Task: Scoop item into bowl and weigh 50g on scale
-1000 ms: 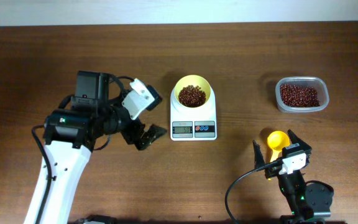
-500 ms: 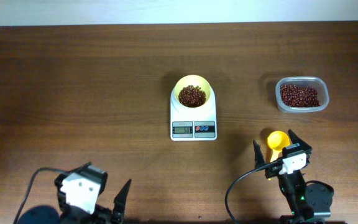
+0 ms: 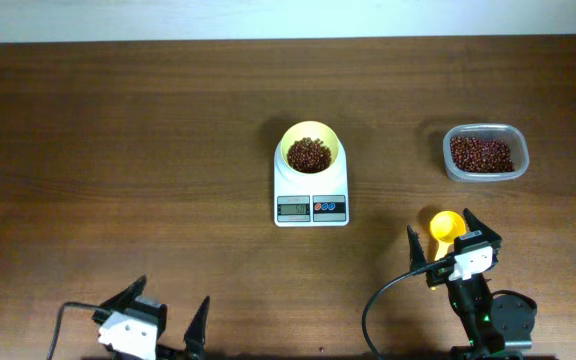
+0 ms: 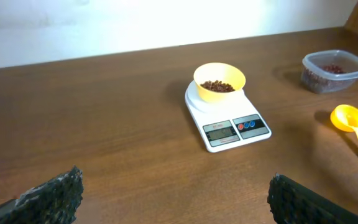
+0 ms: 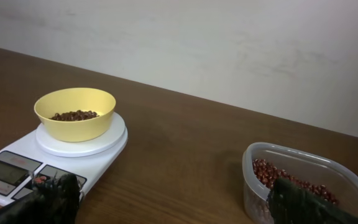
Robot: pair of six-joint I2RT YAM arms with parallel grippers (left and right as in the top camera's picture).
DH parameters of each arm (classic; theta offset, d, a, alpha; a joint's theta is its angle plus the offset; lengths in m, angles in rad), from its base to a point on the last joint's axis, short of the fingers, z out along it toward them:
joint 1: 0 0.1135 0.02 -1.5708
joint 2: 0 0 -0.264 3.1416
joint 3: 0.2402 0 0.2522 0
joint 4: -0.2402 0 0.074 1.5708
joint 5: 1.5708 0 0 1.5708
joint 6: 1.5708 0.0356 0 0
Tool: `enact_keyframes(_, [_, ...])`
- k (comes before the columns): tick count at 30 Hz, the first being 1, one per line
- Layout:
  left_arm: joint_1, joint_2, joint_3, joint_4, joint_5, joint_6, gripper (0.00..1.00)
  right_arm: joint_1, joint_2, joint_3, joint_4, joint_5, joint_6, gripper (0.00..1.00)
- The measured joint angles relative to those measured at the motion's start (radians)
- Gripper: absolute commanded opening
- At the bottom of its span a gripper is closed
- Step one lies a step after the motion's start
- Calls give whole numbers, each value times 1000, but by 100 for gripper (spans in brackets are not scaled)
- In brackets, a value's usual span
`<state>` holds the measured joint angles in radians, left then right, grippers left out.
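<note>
The pale-yellow bowl stands on the white scale at the table's middle and holds a small heap of red-brown beans. The bowl and scale also show in the left wrist view, and the bowl and scale in the right wrist view. My left gripper is open and empty at the table's front left edge. My right gripper is open and empty at the front right, with the yellow scoop lying on the table well below its fingers.
A clear plastic container with more beans stands at the right, also seen in the right wrist view and the left wrist view. The scoop lies on the table in front of it.
My left arm has pulled back from beside the scale to the front left edge of the table, gripper open. The right arm, bowl and scale have not moved.
</note>
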<state>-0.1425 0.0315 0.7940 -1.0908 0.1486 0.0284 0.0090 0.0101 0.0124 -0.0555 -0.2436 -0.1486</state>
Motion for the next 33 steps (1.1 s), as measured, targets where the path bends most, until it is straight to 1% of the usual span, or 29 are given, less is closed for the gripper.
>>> enact_keyframes(10, [0, -17, 0, 2, -11, -3, 99, 0, 0, 0, 0, 0, 0, 99])
enact_keyframes(14, [0, -17, 0, 11, -65, -3, 99, 0, 0, 0, 0, 0, 0, 99])
enact_keyframes(16, [0, -17, -3, 58, -86, -3, 99, 0, 0, 0, 0, 0, 0, 99])
enact_keyframes(19, [-8, -23, -85, 198, -125, -2, 99, 0, 0, 0, 0, 0, -1, 99])
enact_keyframes(20, [0, -24, -146, 277, -132, -2, 99, 0, 0, 0, 0, 0, -1, 99])
enact_keyframes(23, [79, -20, -301, 424, -130, 1, 99, 0, 0, 0, 0, 0, 0, 99])
enact_keyframes(27, [132, -21, -386, 562, -130, 14, 99, 0, 0, 0, 0, 0, 0, 99])
enact_keyframes(29, [163, -21, -482, 682, -130, 16, 99, 0, 0, 0, 0, 0, 0, 99])
enact_keyframes(30, [174, -23, -536, 791, -130, 17, 99, 0, 0, 0, 0, 0, -1, 98])
enact_keyframes(33, [214, -22, -647, 890, -120, 29, 99, 0, 0, 0, 0, 0, 0, 99])
